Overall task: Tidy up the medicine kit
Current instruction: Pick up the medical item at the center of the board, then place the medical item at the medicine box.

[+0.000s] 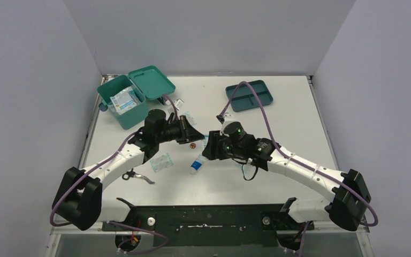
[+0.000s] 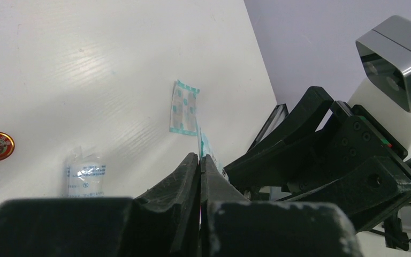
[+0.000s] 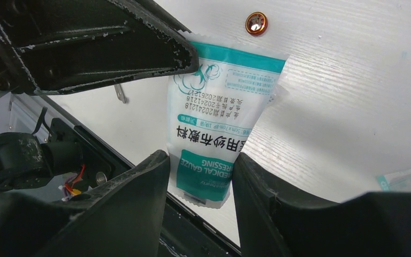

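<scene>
Sitting at the far left corner of the table (image 1: 299, 123), the medicine kit (image 1: 135, 118) is a teal-green box with its hinged lid thrown back and a white-and-blue pack (image 1: 123, 100) already inside. It lies toward that corner from both grippers, which meet near the table's middle, so the left arm (image 1: 118, 160) is the nearer one. The left gripper (image 2: 199, 160) is clenched on the top corner of a gauze packet (image 3: 222, 107), while the right gripper (image 3: 200, 160) is opening around its lower end. The packet's long axis runs between them, lifted off the table.
</scene>
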Robot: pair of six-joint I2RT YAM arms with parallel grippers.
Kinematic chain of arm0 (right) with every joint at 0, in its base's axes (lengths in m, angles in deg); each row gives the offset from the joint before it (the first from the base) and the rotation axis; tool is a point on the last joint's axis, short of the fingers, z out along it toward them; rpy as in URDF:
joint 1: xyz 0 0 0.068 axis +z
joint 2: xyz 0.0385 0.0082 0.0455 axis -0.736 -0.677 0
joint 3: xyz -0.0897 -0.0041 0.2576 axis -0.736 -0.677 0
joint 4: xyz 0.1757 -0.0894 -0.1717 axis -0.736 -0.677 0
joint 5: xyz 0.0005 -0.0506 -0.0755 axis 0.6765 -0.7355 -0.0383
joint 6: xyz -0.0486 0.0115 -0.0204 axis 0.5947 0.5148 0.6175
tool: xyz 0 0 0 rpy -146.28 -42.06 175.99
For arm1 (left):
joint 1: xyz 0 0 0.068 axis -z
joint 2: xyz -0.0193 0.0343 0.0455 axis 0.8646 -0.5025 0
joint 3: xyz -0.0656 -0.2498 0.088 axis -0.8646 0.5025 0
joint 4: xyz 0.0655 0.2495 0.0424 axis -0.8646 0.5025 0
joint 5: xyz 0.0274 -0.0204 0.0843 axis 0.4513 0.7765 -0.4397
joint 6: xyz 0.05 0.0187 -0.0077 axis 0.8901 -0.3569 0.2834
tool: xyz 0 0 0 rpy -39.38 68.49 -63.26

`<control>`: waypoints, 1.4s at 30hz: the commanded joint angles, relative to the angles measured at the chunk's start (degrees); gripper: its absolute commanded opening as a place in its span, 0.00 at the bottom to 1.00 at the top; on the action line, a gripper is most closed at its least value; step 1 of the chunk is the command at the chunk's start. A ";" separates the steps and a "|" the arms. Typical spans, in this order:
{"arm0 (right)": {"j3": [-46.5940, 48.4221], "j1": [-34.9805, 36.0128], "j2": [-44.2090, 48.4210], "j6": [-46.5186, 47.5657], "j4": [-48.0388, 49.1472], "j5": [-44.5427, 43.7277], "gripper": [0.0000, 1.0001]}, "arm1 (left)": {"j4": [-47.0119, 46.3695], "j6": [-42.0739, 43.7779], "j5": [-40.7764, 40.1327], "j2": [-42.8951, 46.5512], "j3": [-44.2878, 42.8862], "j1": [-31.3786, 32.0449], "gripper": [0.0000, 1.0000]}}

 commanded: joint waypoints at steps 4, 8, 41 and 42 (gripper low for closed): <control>0.88 0.35 3.90 -0.63 1.23 -3.26 0.56 | -1.92 0.84 1.89 0.22 -2.43 0.28 0.00; -1.31 0.32 6.50 -1.92 0.60 -5.86 0.80 | 3.37 4.14 -0.84 1.13 -5.05 0.19 0.00; -11.78 0.34 28.36 0.33 -7.75 -13.04 1.00 | 26.63 22.51 -10.06 -10.46 -33.51 -44.21 0.00; -11.58 0.32 28.38 0.19 -8.12 -13.39 1.00 | 25.52 22.51 -11.03 -11.25 -34.13 -44.54 0.00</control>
